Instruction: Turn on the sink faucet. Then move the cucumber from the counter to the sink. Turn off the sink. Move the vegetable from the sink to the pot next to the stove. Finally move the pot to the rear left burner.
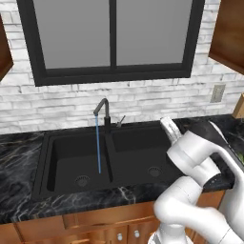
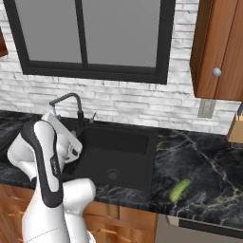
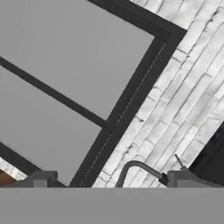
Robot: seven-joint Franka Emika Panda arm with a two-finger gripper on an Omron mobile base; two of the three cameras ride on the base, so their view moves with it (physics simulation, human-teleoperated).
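The black sink faucet point(image 1: 102, 110) stands behind the divider of the sink point(image 1: 57, 183), its spout over the left basin. A thin blue stream of water point(image 1: 98, 145) falls from the spout into that basin. The small yellowish-green cucumber point(image 2: 179, 190) lies on the black marble counter point(image 2: 209, 175), right of the sink point(image 2: 118, 142) and near the front edge. My gripper point(image 3: 113, 179) is open with nothing between its fingertips point(image 3: 41, 177). It is raised over the sink and faces the window and brick wall, with the faucet point(image 3: 133, 167) low in the hand view. The pot and the stove are out of view.
A dark-framed window point(image 1: 112, 38) sits above the sink. A wooden wall cabinet point(image 2: 220, 47) hangs at the right, with a wall outlet point(image 2: 205, 108) beneath it. A knife block point(image 2: 236, 129) stands at the back right of the counter.
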